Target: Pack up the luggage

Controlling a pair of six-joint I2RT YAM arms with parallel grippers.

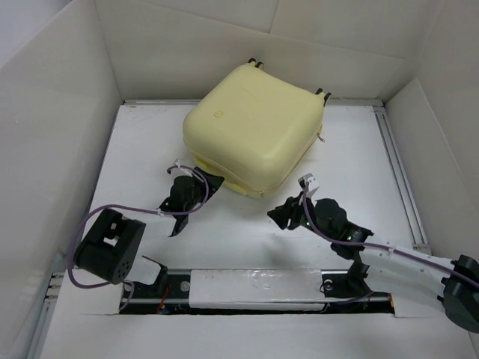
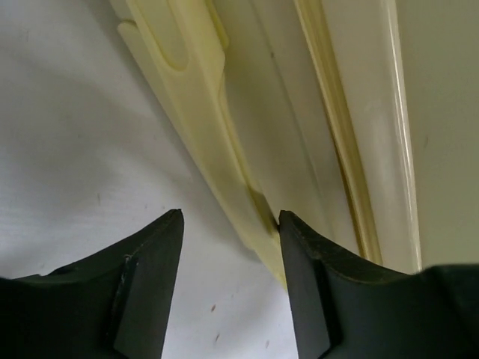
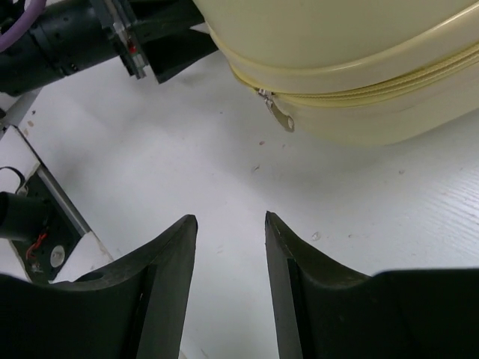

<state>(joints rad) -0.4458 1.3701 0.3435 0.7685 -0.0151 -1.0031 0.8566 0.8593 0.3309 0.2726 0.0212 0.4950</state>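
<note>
Two pairs of jaws stand spread and empty beside the shut luggage (image 1: 251, 127); I judge zipping in hand, so the right jaws must next pinch the zip pull (image 3: 281, 116).

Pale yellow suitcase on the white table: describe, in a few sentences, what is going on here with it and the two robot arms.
The small pale yellow hard-shell suitcase lies closed on the white table, its metal zip pull hanging at the seam of a near corner. The left gripper is open right at the case's near edge, gripping nothing. The right gripper is also open and empty, over bare table short of the zip pull. Neither arm holds anything.
</note>
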